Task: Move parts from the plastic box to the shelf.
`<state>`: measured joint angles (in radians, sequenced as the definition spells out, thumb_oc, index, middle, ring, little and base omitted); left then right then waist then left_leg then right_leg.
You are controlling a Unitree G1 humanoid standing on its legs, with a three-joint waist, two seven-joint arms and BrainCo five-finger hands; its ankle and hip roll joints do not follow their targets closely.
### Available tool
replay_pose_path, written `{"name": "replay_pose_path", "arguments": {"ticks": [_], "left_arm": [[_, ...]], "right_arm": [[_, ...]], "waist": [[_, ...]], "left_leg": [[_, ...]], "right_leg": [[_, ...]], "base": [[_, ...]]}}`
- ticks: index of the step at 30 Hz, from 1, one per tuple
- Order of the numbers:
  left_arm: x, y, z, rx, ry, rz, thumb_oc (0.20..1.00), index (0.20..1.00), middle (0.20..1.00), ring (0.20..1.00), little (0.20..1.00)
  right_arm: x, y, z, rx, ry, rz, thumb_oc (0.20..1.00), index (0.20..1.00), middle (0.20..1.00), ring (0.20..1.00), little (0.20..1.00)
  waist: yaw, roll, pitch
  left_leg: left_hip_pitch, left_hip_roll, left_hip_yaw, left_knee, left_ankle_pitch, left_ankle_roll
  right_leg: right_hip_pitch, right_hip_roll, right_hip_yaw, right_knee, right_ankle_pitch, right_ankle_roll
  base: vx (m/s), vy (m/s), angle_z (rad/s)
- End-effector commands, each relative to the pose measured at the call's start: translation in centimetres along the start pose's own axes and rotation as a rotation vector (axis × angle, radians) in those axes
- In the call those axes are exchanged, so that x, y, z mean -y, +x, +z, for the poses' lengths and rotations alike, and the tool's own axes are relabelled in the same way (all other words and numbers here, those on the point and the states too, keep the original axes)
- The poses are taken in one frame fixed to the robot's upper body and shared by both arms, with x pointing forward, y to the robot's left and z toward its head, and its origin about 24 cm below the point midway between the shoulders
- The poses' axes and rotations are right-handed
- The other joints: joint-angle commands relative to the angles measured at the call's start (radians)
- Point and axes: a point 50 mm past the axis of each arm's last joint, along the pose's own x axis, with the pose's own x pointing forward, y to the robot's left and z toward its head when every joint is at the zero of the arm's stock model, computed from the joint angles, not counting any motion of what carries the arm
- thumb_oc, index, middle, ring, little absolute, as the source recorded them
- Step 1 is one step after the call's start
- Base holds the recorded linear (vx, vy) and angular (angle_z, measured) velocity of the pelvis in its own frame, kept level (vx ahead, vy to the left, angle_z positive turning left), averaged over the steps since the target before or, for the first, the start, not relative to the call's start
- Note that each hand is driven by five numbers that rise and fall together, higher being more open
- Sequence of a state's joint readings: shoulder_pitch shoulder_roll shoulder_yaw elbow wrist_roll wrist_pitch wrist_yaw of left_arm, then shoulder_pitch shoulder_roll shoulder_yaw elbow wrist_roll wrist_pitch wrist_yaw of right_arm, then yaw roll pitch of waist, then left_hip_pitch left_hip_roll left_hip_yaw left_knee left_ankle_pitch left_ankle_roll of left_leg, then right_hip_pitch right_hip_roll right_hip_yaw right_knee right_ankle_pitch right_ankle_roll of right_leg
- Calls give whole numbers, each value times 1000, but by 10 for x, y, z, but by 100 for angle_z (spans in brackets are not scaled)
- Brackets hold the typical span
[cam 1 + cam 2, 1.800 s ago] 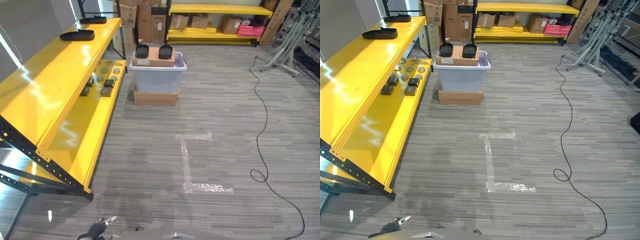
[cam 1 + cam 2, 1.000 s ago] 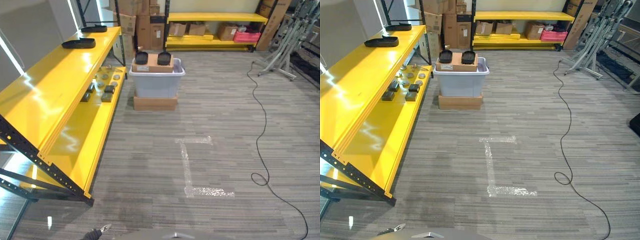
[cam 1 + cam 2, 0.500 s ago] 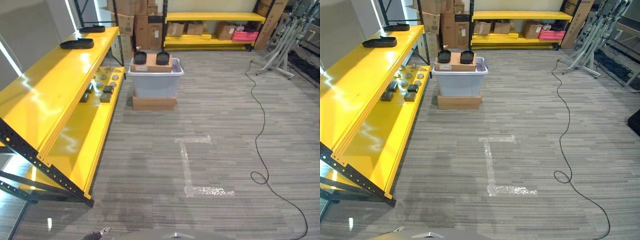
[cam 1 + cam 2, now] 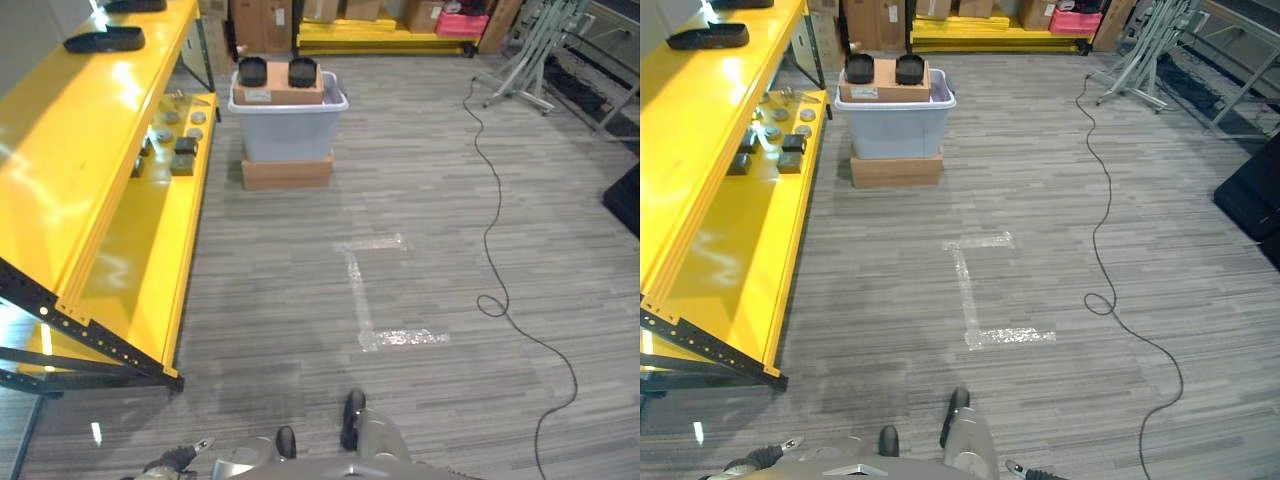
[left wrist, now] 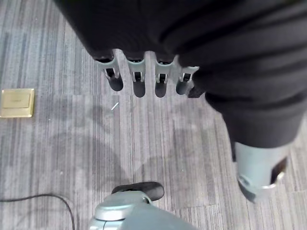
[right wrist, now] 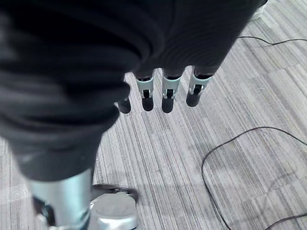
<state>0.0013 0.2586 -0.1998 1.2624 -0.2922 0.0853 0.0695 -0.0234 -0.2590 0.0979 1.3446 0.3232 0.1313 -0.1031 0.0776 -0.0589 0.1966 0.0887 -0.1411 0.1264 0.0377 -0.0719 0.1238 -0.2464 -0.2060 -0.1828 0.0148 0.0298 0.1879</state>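
The grey plastic box (image 4: 288,128) stands on a flat carton far ahead on the floor. A cardboard box lies across its top and carries two black parts (image 4: 252,70). Along the left runs the yellow shelf (image 4: 80,170). Its lower level (image 4: 140,260) holds several small parts (image 4: 178,150), and a black tray (image 4: 104,40) lies on its top level. My left hand (image 5: 138,82) hangs low over the carpet, fingers straight and holding nothing. My right hand (image 6: 167,93) hangs the same way, open and empty. Both are far from the box.
White tape marks (image 4: 362,290) cross the carpet between me and the box. A second yellow rack (image 4: 380,30) with cartons lines the back wall, metal stands (image 4: 530,60) are at the back right, and a dark object (image 4: 625,200) sits at the right edge. A brass floor plate (image 5: 17,102) lies near my left hand.
The whole view has tipped downward and drawn slightly closer to the box, so the camera moved. The box, shelf and parts stay in place. Both hands still hang empty.
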Motion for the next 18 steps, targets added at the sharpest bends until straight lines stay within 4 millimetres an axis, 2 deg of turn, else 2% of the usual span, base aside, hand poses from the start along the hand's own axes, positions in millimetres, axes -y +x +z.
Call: {"name": "replay_pose_path", "arguments": {"ticks": [1, 4, 7, 8, 9, 10, 11, 12, 13, 14, 15, 17, 18], "left_arm": [[-10, -1, -10, 13, 36, 3, 1000, 1000, 1000, 1000, 1000], [-8, -1, -12, 13, 49, 10, 1000, 1000, 1000, 1000, 1000], [-7, -1, -15, 11, 27, 33, 1000, 1000, 1000, 1000, 1000], [-7, -1, -15, 14, -3, 33, 1000, 1000, 1000, 1000, 1000], [-7, -1, -13, 29, -30, 32, 1000, 1000, 1000, 1000, 1000], [-8, -1, -13, 30, -34, 31, 1000, 1000, 1000, 1000, 1000], [-7, -1, -11, 41, -57, 30, 1000, 1000, 1000, 1000, 1000], [-7, -1, -11, 42, -60, 29, 1000, 1000, 1000, 1000, 1000], [-5, -1, -8, 50, -64, 22, 1000, 1000, 1000, 1000, 1000], [-2, -1, -5, 60, -63, 12, 1000, 1000, 1000, 1000, 1000], [0, -1, 7, 92, -65, 7, 1000, 1000, 1000, 1000, 1000], [0, -1, 12, 106, -75, 7, 1000, 1000, 1000, 1000, 1000], [-1, -1, 17, 121, -94, 14, 1000, 1000, 1000, 1000, 1000]], "right_arm": [[9, 1, -8, -7, -41, -4, 1000, 1000, 1000, 1000, 1000], [11, 1, -12, -23, -42, -12, 1000, 1000, 1000, 1000, 1000], [11, 1, -12, -31, -67, -24, 1000, 1000, 1000, 1000, 1000], [10, 0, -6, -23, -98, -38, 1000, 1000, 1000, 1000, 1000], [12, 0, 1, -12, -132, -53, 1000, 1000, 1000, 1000, 1000], [12, 0, 2, -11, -138, -56, 1000, 1000, 1000, 1000, 1000], [17, 0, 7, -9, -155, -73, 1000, 1000, 1000, 1000, 1000], [17, 0, 7, -9, -156, -78, 1000, 1000, 1000, 1000, 1000], [21, -1, 10, -6, -153, -98, 1000, 1000, 1000, 1000, 1000], [26, -1, 14, -4, -142, -121, 1000, 1000, 1000, 1000, 1000], [35, -2, 18, 1, -123, -146, 1000, 1000, 1000, 1000, 1000], [37, -2, 18, 1, -127, -148, 1000, 1000, 1000, 1000, 1000], [38, -2, 16, -1, -141, -150, 1000, 1000, 1000, 1000, 1000]], "waist": [[34, -1, -44], [26, -4, -69], [15, -1, -94], [15, 6, -105], [11, 5, -116], [10, 5, -117], [11, 4, -120], [11, 5, -121], [13, 3, -117], [15, 13, -109], [15, 10, -85], [17, 11, -73], [25, 18, -55]], "left_leg": [[18, -2, -135, 113, -184, -1], [38, 20, -144, 135, -207, -11], [68, 61, -131, 149, -234, -39], [85, 99, -111, 173, -243, -62], [63, 138, -83, 252, -194, -87], [58, 146, -78, 265, -184, -91], [3, 195, -53, 401, -94, -118], [-16, 205, -53, 432, -79, -124], [-92, 231, -54, 574, -27, -135], [-157, 261, -58, 703, -2, -149], [-298, 244, -53, 804, 1, -129], [-339, 219, -34, 784, -17, -123], [-369, 181, -7, 721, -54, -126]], "right_leg": [[41, -22, -39, -102, 196, 42], [78, -14, -35, -96, 157, 28], [88, 10, -24, -22, 105, 0], [92, 30, -24, 43, 73, -23], [94, 47, -25, 75, 44, -52], [95, 51, -25, 78, 40, -57], [119, 75, -33, 76, 11, -91], [123, 81, -36, 75, 6, -99], [140, 95, -41, 68, -11, -123], [165, 119, -42, 64, -36, -141], [176, 131, -49, 49, -36, -166], [188, 137, -50, 41, -39, -164], [228, 155, -43, 28, -57, -153]], "base": [[568, -283, 7], [574, -288, 26], [397, -202, 45], [575, -318, 24], [479, -271, 13], [392, -281, 1], [225, -188, -14], [272, -264, -12], [253, -218, -7], [304, -285, -7], [225, -186, -4], [201, -55, 9], [263, -7, 9]]}}
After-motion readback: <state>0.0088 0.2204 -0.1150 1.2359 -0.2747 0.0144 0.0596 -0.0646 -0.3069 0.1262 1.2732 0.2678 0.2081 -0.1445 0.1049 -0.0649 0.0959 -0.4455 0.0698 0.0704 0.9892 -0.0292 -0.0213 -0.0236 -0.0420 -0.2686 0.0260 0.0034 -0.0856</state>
